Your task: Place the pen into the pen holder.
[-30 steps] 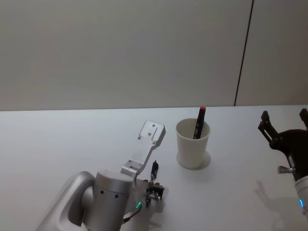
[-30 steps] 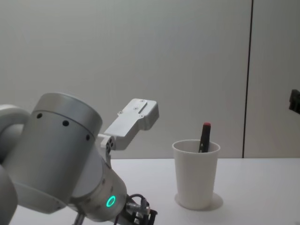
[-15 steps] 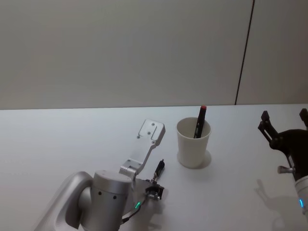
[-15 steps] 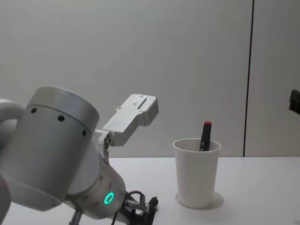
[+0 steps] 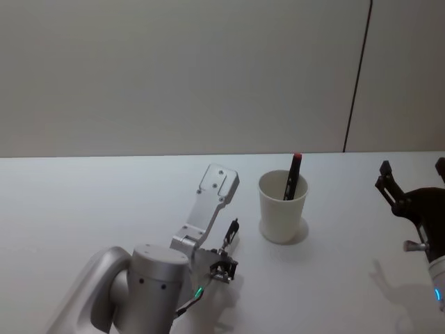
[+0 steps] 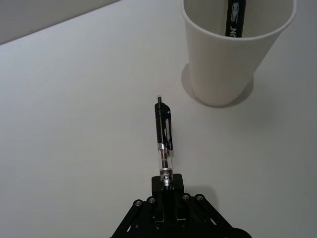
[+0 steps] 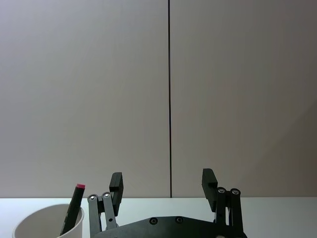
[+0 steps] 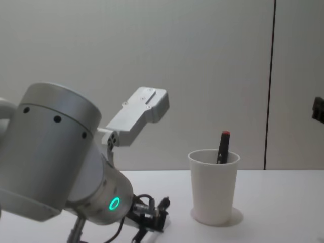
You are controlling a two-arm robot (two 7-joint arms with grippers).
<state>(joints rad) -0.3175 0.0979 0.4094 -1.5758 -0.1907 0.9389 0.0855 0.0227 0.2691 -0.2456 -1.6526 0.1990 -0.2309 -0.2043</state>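
Head view: we're seeing the left gripper (image 5: 224, 263) clamping the pen (image 5: 230, 235) around its middle, near and left of the pen holder (image 5: 283, 209). The right gripper (image 5: 411, 167) is idling at the right edge.
Left wrist view: the pen is sticking straight out of the jaws, clicker end leading. Its long axis is pointing past the pen holder, which is sitting farther off and to the right.
Right wrist view: the right gripper's jaws are standing wide apart, holding nothing.
Chest view: the pen's clicker end is sitting lower than the rim. So we're guessing lift, swing right, tip upright beside the red-capped pen (image 8: 223, 147).
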